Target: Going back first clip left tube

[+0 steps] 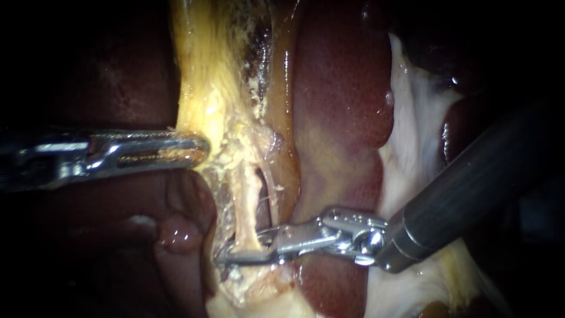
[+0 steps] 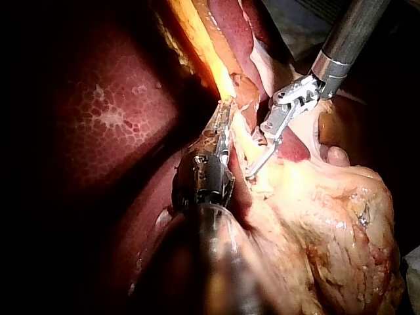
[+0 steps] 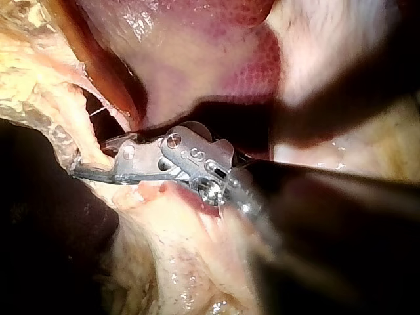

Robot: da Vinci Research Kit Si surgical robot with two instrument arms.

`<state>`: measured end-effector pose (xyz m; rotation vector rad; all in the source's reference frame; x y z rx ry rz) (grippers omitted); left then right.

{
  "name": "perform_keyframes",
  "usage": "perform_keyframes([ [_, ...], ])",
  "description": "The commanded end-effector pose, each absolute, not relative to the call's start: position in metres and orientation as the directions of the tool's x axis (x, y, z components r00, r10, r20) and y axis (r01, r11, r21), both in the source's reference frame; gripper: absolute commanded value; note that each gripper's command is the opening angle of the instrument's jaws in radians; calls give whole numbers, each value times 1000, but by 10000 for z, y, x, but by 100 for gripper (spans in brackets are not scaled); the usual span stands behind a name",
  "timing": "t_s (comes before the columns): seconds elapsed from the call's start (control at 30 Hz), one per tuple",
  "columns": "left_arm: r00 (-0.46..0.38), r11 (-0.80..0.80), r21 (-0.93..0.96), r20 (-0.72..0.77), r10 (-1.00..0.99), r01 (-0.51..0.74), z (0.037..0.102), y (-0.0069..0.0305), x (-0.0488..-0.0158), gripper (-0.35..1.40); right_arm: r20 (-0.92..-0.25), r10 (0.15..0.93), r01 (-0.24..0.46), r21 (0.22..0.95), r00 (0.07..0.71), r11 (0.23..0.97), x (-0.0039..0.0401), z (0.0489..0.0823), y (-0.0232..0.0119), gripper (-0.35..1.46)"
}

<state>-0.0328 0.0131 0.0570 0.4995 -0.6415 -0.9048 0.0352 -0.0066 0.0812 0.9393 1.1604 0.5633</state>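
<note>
Low on the left tube [image 1: 246, 212], straddling it with the right instrument [image 1: 239, 247], jaws spread either side. Pinching the yellow tissue [image 1: 200, 88] sideways with the left instrument [image 1: 203, 150]. Seemingly starting the withdrawal; next needing a straight retreat across the liver [image 1: 341, 88], avoiding snagging the tube.

Left instrument [image 1: 199, 150] level, right instrument [image 1: 241, 246] jaws apart

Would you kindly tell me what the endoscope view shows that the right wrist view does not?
Only the endoscope view: my left instrument, jaws shut on yellowish tissue. Only the right wrist view: nothing further, just a closer look. Both: my right instrument, a pale tube between its open jaws, and the liver.
</note>
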Motion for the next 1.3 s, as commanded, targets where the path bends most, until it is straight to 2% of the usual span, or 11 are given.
perform_keyframes([
  [0.03,457,529,641,296,-839,556,570,131,-328,-25,-509,794,85,854,331,512,352,812,-67,-35],
  [0.07,457,529,641,296,-839,556,570,131,-328,-25,-509,794,86,854,331,512,351,811,-67,-26],
  [0.2,457,529,641,296,-839,556,570,131,-328,-25,-474,815,73,875,334,478,348,811,-66,32],
  [0.27,457,529,641,296,-839,556,570,131,-328,-25,-437,836,54,894,333,445,347,810,-64,46],
  [0.43,457,529,641,296,-839,556,571,131,-327,-25,-388,866,8,914,314,406,339,807,-59,57],
  [0.6,458,530,641,296,-838,555,571,132,-327,-25,-379,876,-13,916,299,401,327,798,-50,59],
  [0.73,458,530,641,296,-838,555,571,132,-326,-25,-487,823,14,863,291,506,312,788,-40,59],
  [0.8,458,530,641,296,-838,555,572,132,-326,-25,-577,766,34,804,284,594,301,782,-33,60],
  [0.97,459,530,642,297,-838,554,574,133,-324,-25,-724,636,68,672,267,737,270,761,-12,60],
  [1.13,459,532,641,298,-837,553,578,134,-323,-25,-799,544,66,576,255,815,237,732,21,60],
  [1.3,459,532,641,298,-837,553,580,135,-323,-25,-834,496,65,524,240,849,218,705,44,60],
])
